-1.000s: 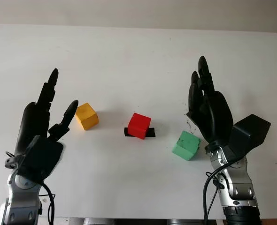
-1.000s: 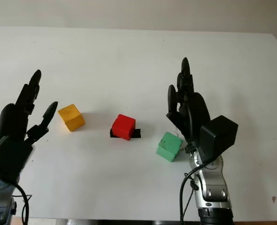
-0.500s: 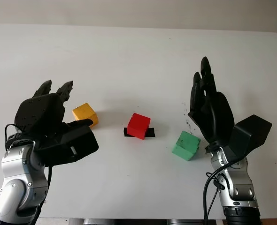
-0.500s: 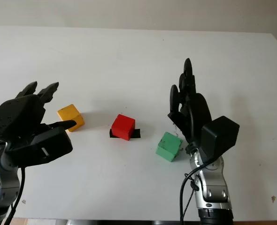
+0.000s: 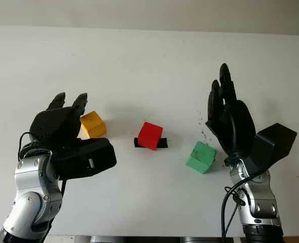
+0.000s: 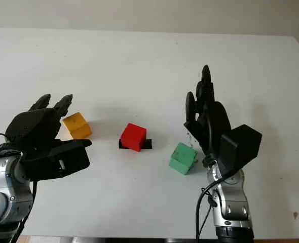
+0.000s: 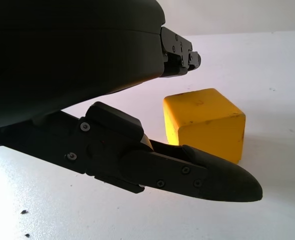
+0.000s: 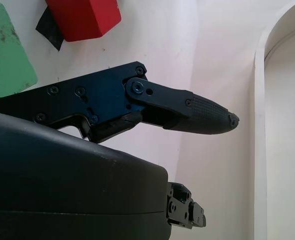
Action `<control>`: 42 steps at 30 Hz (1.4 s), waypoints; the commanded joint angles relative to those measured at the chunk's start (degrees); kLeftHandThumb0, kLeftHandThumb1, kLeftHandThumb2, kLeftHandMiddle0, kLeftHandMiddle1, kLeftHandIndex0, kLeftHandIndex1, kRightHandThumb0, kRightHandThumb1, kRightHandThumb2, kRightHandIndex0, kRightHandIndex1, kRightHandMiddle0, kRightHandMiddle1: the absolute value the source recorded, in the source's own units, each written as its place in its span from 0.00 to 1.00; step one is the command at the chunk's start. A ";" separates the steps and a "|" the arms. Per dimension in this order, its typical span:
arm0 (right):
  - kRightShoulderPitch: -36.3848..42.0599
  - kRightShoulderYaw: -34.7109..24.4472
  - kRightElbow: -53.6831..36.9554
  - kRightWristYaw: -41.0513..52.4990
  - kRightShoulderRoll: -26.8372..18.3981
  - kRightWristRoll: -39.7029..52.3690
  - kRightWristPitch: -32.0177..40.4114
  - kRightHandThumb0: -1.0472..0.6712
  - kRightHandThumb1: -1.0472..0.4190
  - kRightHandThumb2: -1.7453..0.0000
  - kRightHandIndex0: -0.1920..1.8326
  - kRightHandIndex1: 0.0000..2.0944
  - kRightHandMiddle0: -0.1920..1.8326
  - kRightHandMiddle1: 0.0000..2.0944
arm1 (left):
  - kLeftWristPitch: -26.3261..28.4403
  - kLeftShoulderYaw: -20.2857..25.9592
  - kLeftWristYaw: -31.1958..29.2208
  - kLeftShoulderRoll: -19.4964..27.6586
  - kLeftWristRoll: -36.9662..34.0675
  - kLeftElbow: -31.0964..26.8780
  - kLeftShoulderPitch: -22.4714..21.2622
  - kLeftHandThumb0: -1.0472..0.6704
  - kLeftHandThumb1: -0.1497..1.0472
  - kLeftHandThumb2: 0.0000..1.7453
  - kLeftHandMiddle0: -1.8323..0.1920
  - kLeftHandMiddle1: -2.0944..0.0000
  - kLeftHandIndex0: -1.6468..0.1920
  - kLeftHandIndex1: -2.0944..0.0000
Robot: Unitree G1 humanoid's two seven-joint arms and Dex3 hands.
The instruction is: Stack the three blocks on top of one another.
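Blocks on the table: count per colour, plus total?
yellow block: 1
red block: 1
green block: 1
Total: 3, all separate on the white table, none stacked. The left robot hand is open beside the yellow block; the right robot hand is open beside the green block.

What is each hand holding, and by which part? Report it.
Nothing is held. The left hand is open beside the yellow block, not gripping it; the right hand is open beside the green block.
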 commanded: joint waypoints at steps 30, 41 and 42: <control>1.32 -0.32 -2.99 -0.52 -0.65 -1.39 1.35 0.24 0.00 0.65 0.00 0.00 0.00 0.00 | -5.40 2.70 11.91 -3.58 -4.12 2.55 0.75 0.38 1.00 0.15 0.69 0.95 0.82 0.23; 1.46 0.11 -2.07 0.14 -0.88 -1.90 0.67 0.26 0.00 0.65 0.00 0.00 0.00 0.00 | -16.49 9.71 15.06 -1.61 -22.60 -0.81 1.47 0.40 1.00 0.09 0.69 0.90 0.77 0.33; 1.45 0.14 -1.89 0.15 -0.86 -2.02 0.44 0.26 0.00 0.65 0.00 0.00 0.00 0.00 | -17.46 10.57 14.46 -1.14 -24.87 -0.97 1.24 0.40 1.00 0.08 0.69 0.90 0.76 0.33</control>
